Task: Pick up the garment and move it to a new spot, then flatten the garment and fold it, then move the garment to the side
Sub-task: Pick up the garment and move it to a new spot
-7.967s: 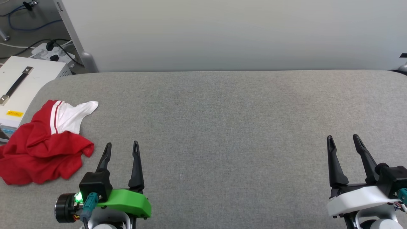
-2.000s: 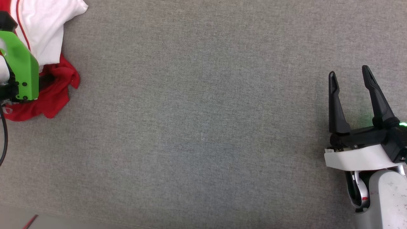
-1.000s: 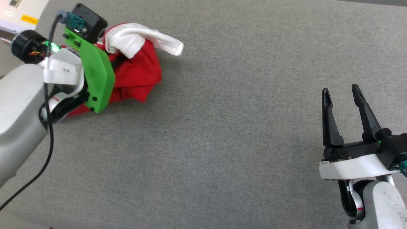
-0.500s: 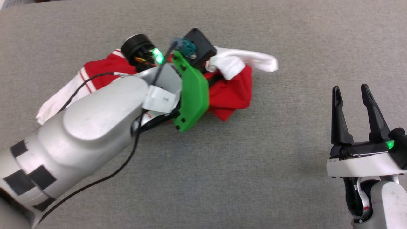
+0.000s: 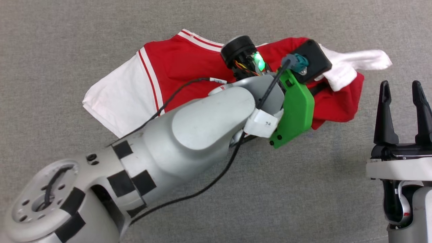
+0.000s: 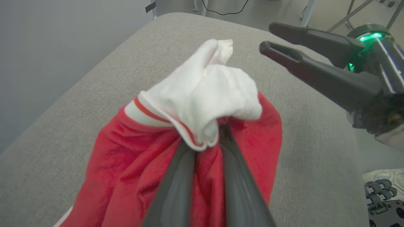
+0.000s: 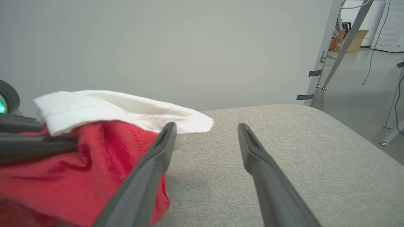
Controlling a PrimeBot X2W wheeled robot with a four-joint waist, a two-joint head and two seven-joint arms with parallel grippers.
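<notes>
Garment: here's the garment [image 5: 182, 64], red with white sleeves, on the grey padded surface [image 5: 236, 189]. It sits in the upper middle of the head view, partly under the left arm.
Lie of the cloth: one end is spread fairly flat and the other is gathered up into a bunch near the right gripper.
Flat sleeve: a white sleeve [image 5: 114, 98] lies open at the garment's left end, with red stripes along its seam.
Bunched sleeve: a second white sleeve [image 6: 214, 91] is crumpled on top of the red cloth. Its loose end points across toward the right gripper.
Left gripper: the left gripper [image 6: 206, 142] has its two dark fingers drawn close together. They are pinching a gather of red cloth and white sleeve, and the fingertips are buried in the fabric.
Left arm: the silver left arm [image 5: 189, 135] reaches across the garment from lower left. It has a green mount [image 5: 293, 111] at the wrist and a black cable [image 5: 202, 192] looping beneath.
Right gripper: the right gripper [image 5: 400, 84] has its fingers well apart and nothing between them. It is just beside the bunched end; whether it touches the cloth I cannot tell.
Backdrop: a pale grey wall [image 7: 157, 47] stands behind the padded surface.
</notes>
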